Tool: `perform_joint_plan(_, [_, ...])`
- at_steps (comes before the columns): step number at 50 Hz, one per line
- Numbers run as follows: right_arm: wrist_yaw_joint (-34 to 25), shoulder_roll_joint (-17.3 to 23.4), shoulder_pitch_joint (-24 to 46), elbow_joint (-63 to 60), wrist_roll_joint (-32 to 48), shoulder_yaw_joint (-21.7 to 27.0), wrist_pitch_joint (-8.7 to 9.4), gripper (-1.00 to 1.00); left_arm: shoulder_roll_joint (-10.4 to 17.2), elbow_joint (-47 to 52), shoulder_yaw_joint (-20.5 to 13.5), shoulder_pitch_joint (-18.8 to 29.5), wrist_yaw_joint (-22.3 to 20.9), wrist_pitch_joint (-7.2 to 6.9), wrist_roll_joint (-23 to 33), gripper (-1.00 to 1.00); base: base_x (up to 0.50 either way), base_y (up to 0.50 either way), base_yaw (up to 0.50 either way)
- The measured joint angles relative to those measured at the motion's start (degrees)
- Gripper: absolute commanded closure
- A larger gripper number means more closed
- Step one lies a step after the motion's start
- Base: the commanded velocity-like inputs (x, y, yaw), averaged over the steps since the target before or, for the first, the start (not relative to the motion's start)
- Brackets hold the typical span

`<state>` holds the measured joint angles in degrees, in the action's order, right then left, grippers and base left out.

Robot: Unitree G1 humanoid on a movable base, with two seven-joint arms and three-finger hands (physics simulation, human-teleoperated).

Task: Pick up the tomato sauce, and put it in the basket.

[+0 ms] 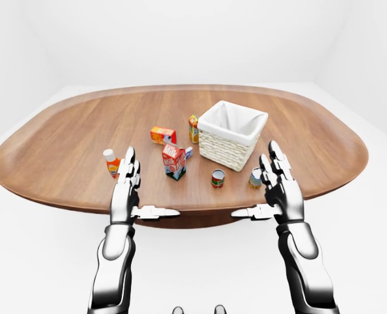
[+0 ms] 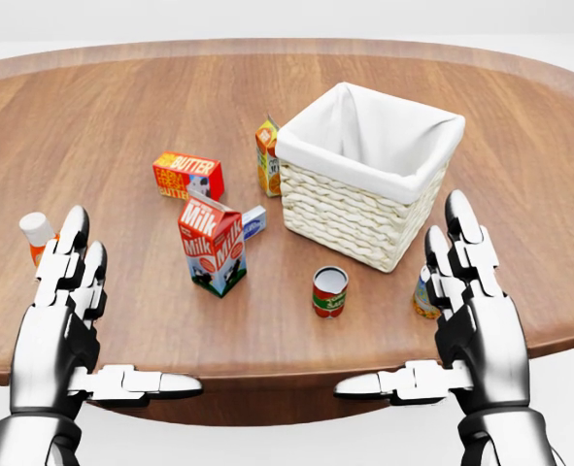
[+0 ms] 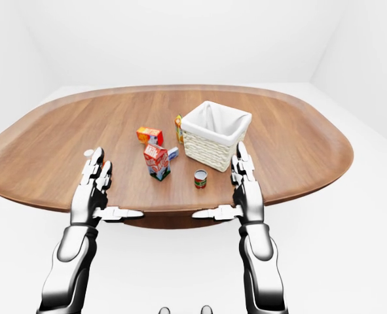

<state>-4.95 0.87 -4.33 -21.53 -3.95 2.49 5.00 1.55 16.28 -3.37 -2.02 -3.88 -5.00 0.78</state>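
Note:
The tomato sauce can (image 2: 329,291), red with a green band and an open-looking grey top, stands upright on the wooden table (image 2: 121,107), just below the basket in the head view. The white-lined wicker basket (image 2: 354,209) sits to its upper right. My left hand (image 2: 112,320) hovers open at the table's near edge, far left of the can. My right hand (image 2: 413,311) is open too, to the can's right, fingers up and thumb pointing inward. Neither hand touches the can.
A milk carton (image 2: 212,243) stands left of the can, with a small blue-white box (image 2: 254,221) behind it. A butter box (image 2: 187,175) and juice carton (image 2: 267,155) lie higher up. A ketchup bottle (image 2: 34,233) peeks past my left fingers; another can (image 2: 422,294) is half hidden by my right fingers.

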Motion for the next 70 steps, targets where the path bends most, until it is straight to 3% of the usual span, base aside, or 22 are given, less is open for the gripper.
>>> perform_joint_plan(17, [-0.64, -0.04, -0.29, 0.12, -0.02, -0.21, 0.0, -1.0, -0.11, 0.49, 0.17, -0.17, -0.23, 0.0, 0.05, -1.0, 0.48, 0.0, 0.0])
perform_joint_plan(24, [-1.0, -0.04, -0.24, 0.01, -0.12, -0.33, 0.0, -1.0, -0.16, 0.54, 0.32, -0.14, -0.28, 0.0, 0.08, -1.0, 0.0, -0.03, 0.0])
perform_joint_plan(58, [-1.48, -0.1, -0.52, 0.08, -0.58, -0.46, 0.0, -1.0, -0.17, 0.2, 0.38, -0.33, -0.41, 0.0, 0.01, -1.0, 0.0, -0.5, 0.0])
perform_joint_plan(70, [-1.13, 0.03, -0.61, -0.41, -0.91, -0.28, 0.0, -1.0, -0.4, 0.08, 0.46, -0.51, -0.47, 0.0, -0.04, -1.0, 0.07, -0.01, 0.0])
